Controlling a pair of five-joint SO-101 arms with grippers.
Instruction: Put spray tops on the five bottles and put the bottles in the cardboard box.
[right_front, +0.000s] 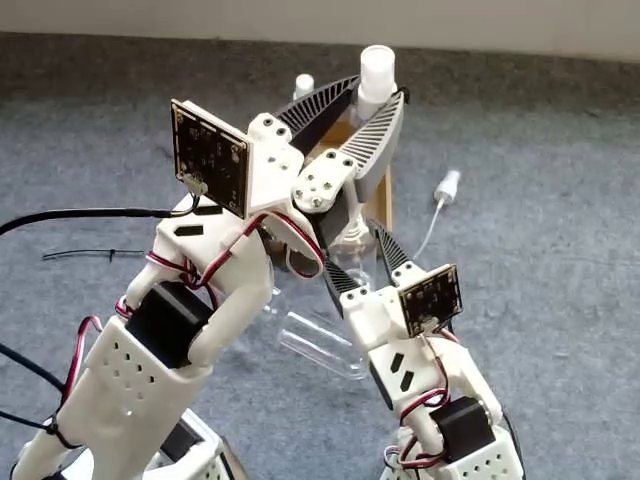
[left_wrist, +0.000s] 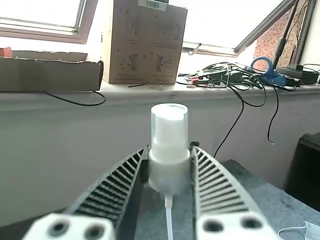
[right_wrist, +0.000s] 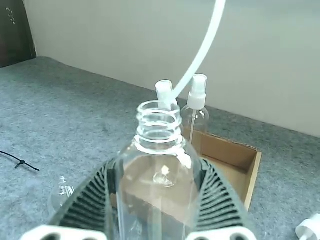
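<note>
Nearest the high camera, a clear uncapped bottle (right_front: 320, 345) lies on its side on the grey desk (right_front: 540, 250), between the two arms. Just beyond it, the right gripper (right_wrist: 157, 175) clasps a second clear bottle (right_wrist: 160, 125) around its body and holds it upright with its threaded neck open. Above that, the left gripper (left_wrist: 169, 152) is closed on the collar of a white spray top (left_wrist: 169, 130), which it holds upright. The top's thin dip tube (right_wrist: 200, 55) slants down, with its end at the held bottle's mouth. Behind both grippers sits the open cardboard box (right_wrist: 240, 155). Two bottles already fitted with spray tops (right_wrist: 196, 107) stand at its far end. A loose spray top (right_front: 447, 185) lies on the desk beside the box, its tube trailing toward the arms.
</note>
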